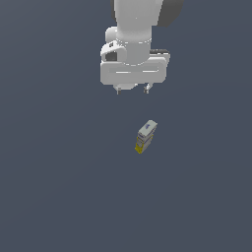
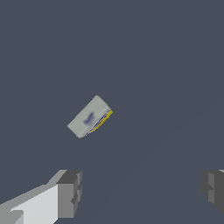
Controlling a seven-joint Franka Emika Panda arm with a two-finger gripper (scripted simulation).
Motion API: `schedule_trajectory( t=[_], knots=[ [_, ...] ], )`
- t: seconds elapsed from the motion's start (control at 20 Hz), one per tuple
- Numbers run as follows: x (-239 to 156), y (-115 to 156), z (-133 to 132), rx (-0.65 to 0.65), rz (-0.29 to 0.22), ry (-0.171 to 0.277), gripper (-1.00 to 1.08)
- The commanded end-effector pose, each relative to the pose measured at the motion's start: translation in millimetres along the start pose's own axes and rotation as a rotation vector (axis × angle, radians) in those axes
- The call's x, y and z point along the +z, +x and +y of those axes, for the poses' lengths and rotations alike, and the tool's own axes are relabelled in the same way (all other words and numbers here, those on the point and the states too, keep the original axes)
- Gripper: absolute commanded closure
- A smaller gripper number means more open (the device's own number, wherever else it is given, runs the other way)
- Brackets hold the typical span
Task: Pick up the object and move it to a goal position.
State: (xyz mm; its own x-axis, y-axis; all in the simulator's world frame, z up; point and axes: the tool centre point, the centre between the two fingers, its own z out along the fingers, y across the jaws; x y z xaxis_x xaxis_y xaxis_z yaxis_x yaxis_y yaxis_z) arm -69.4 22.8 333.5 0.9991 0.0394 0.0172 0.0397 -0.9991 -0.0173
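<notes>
In the exterior view, nearest the camera is a plain dark grey-blue surface that fills the frame; none of its edges or corners show, so nothing can be placed against them.

On this surface, a little toward the exterior view's right of the middle, is the object, a small carton-like box. Its grey-white top face carries a small blue mark, and there is yellow along its lower, nearer end. It appears to stand somewhat tilted, though the render is too small to be sure. The wrist view shows the object as a slanted grey-white rectangle with a blurred blue mark in the middle and a yellow strip along one long edge.

Farther back and higher up hangs the white arm, pointing down. Its hand is above the object and apart from it, touching nothing. The two fingers are spread wide; in the wrist view one grey fingertip is far from the other, with only bare surface between them. The hand holds nothing.
</notes>
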Motion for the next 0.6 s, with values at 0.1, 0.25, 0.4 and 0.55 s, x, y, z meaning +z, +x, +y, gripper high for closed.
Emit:
schedule_trajectory(
  t=[0.1,0.25,0.4,0.55],
  knots=[
    [1,0,0,0.003,-0.002,0.002,-0.92],
    [9,0,2,0.02,-0.011,0.011,-0.92],
    [16,1,4,0.038,-0.02,0.02,-0.92],
    [16,1,4,0.039,-0.021,0.021,-0.92]
  ],
)
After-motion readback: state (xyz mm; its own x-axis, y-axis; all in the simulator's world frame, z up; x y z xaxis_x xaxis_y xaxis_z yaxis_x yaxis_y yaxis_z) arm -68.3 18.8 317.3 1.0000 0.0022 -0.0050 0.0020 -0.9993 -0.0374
